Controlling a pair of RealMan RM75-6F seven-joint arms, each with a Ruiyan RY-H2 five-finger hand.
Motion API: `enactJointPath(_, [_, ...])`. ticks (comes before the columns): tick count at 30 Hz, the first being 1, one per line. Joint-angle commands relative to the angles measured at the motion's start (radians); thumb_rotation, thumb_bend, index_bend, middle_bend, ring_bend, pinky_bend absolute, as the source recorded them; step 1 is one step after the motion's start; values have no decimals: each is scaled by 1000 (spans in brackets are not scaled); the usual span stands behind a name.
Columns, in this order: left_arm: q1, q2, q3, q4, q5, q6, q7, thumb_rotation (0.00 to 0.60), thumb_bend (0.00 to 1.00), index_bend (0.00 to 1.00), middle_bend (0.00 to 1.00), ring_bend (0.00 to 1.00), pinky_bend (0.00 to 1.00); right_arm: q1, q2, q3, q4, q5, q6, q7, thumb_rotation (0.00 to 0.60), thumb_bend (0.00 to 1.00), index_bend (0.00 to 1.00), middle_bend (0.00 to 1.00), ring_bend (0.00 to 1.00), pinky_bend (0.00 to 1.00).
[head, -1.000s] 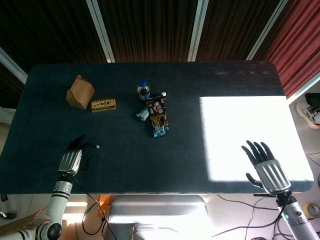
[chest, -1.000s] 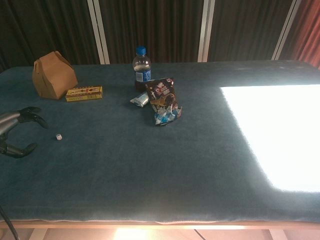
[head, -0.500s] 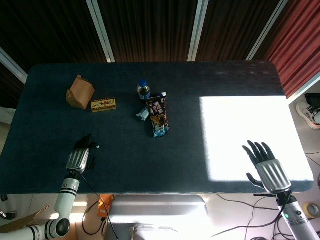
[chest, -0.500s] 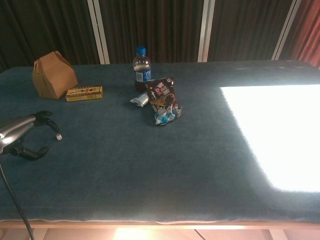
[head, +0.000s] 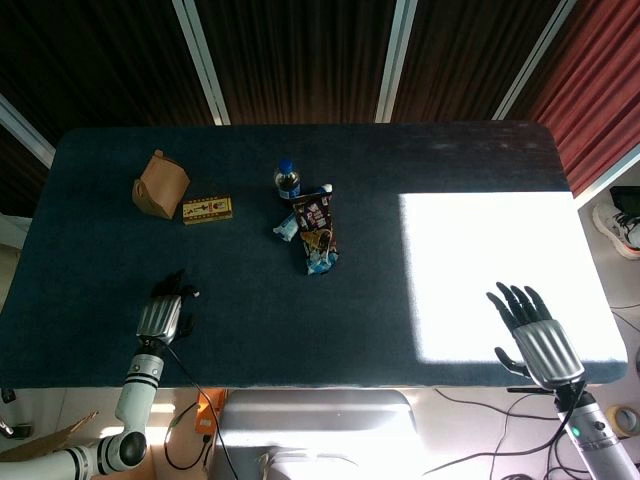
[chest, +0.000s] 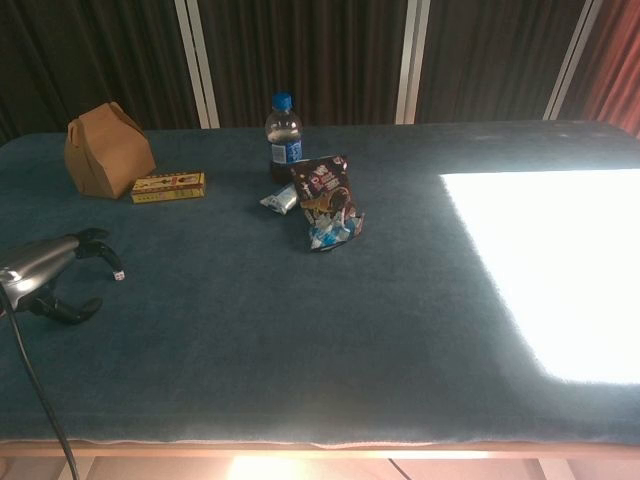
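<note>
Left hand (head: 160, 315): low over the desk (head: 250, 330) – fingers curved, thumb apart.
Right hand (head: 535, 335): fingers straight and spread – holding nothing.

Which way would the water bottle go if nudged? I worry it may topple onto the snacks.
The water bottle stands upright, tall and narrow-based, so a push near the blue cap would probably tip it. It looks only partly full, so likely light. Once down, its round body could roll; the snack packets lie right beside it.
</note>
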Motion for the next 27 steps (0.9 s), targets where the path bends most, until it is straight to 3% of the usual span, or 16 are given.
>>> enactJointPath(1, [1, 1, 3, 0, 1, -1, 2, 600, 470, 321, 0, 0, 132, -3, 2, 0, -2, -6, 5, 1, 600, 236, 0, 0, 0, 0])
enactJointPath(12, [7, 8, 15, -11, 11, 8, 11, 600, 470, 321, 0, 0, 132, -9, 5, 2, -6, -8, 0, 2, 600, 236, 0, 0, 0, 0])
enactJointPath(21, [36, 21, 79, -72, 91, 47, 20, 600, 470, 321, 0, 0, 132, -13, 10, 8, -12, 1, -8, 11, 600, 236, 0, 0, 0, 0])
enactJointPath(27, [71, 39, 132, -141, 213, 133, 10, 600, 469, 321, 0, 0, 132, -19, 12, 8, -13, -2, -2, 11, 600, 236, 0, 0, 0, 0])
